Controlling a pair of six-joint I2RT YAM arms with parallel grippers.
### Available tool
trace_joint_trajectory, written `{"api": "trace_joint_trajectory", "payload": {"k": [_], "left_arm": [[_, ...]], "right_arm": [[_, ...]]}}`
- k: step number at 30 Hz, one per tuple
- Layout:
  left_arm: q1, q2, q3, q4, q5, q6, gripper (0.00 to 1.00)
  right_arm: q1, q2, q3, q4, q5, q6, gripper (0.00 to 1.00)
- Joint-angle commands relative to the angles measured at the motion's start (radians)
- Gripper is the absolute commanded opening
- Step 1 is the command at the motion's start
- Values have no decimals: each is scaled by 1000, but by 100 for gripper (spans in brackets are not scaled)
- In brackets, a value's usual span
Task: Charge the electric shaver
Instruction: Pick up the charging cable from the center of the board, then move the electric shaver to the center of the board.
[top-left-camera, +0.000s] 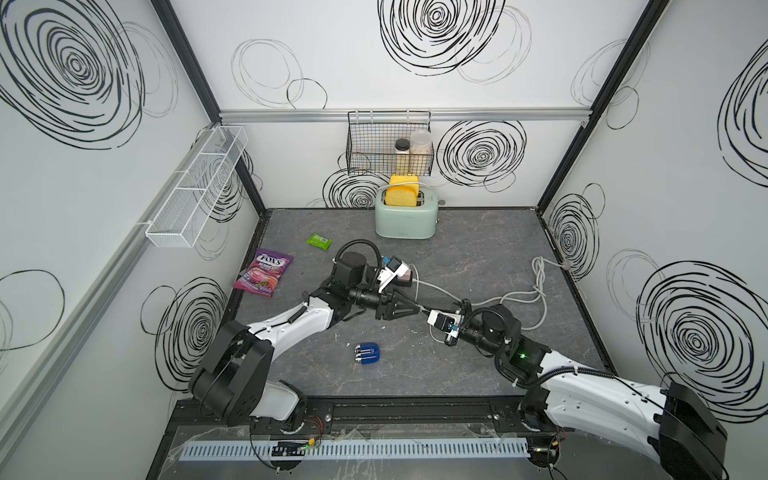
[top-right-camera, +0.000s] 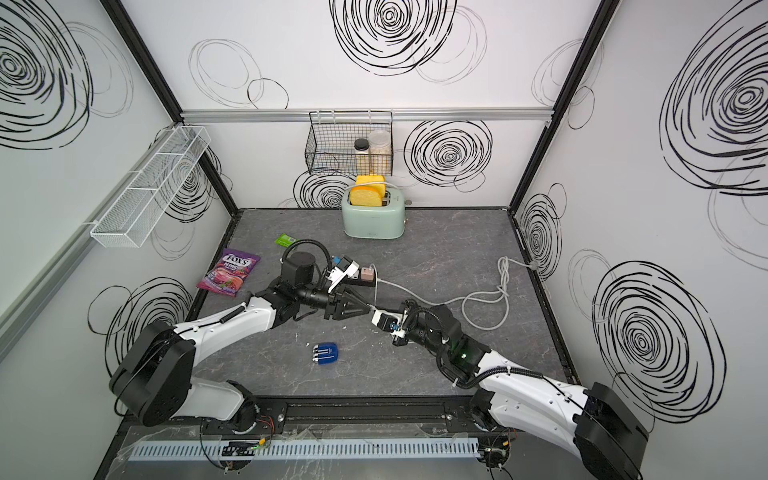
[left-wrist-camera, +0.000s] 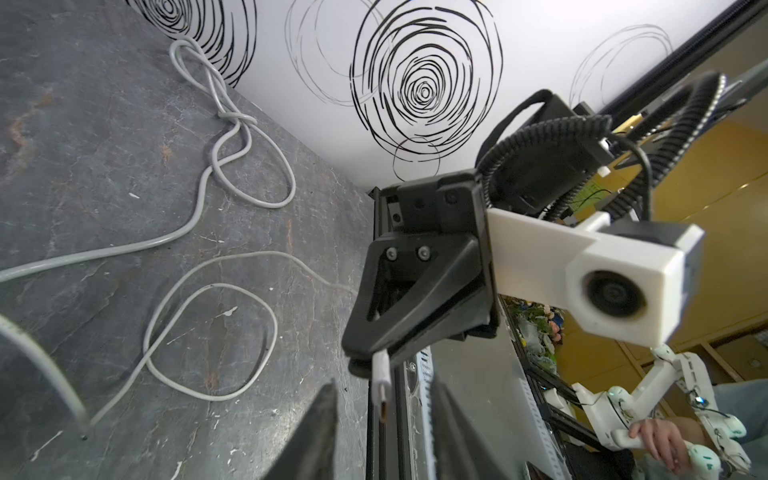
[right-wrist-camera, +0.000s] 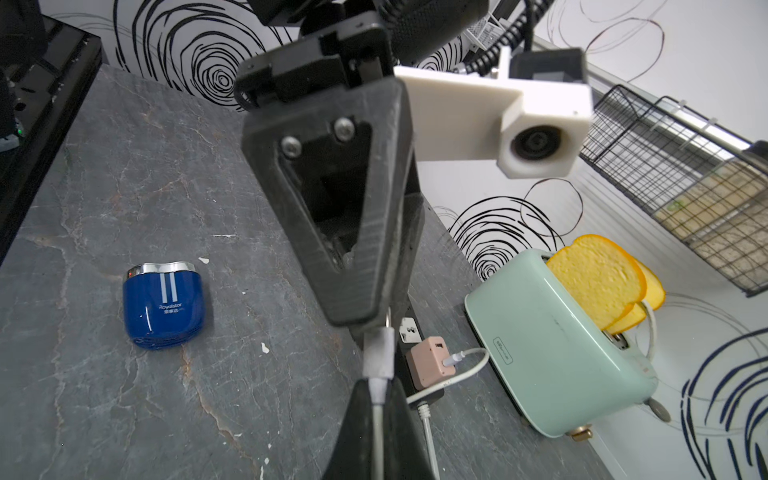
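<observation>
On the table (top-left-camera: 478, 243), the electric shaver (top-left-camera: 368, 353) lies crosswise (foil end leftward).

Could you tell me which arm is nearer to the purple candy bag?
The left. The left arm has its wrist close beside the candy bag. The right arm reaches in from the opposite side and lies beyond the left gripper.
</observation>
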Motion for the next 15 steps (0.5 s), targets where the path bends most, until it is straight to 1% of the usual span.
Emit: {"api": "trace_joint_trajectory", "payload": {"k": [1, 2, 4, 6, 8, 9, 12, 13, 15], "left_arm": [[49, -82, 30, -92, -63, 125, 100], [67, -123, 25, -126, -96, 196, 97], [87, -214, 9, -219, -150, 392, 97], [96, -312, -17, -313, -251, 626, 97], [92, -385, -55, -385, -365, 822, 97], [90, -411, -72, -420, -421, 896, 97], [82, -415, -82, -556, -519, 1053, 97], [68, -409, -88, -596, -553, 1099, 97], [-1, -386, -111, -656, -673, 1179, 97]], "right_arm": [[-30, -31, 66, -78, 33, 102, 0], [-56, -37, 88, -130, 14, 135, 0], [-107, -60, 109, -200, -36, 179, 0], [-163, -97, 111, -242, -95, 214, 0], [-218, -127, 121, -286, -139, 254, 0], [-249, -137, 131, -312, -172, 270, 0], [-314, -135, 185, -402, -230, 317, 0], [-327, -132, 199, -423, -241, 328, 0], [-343, -123, 225, -454, -262, 343, 0]]}}
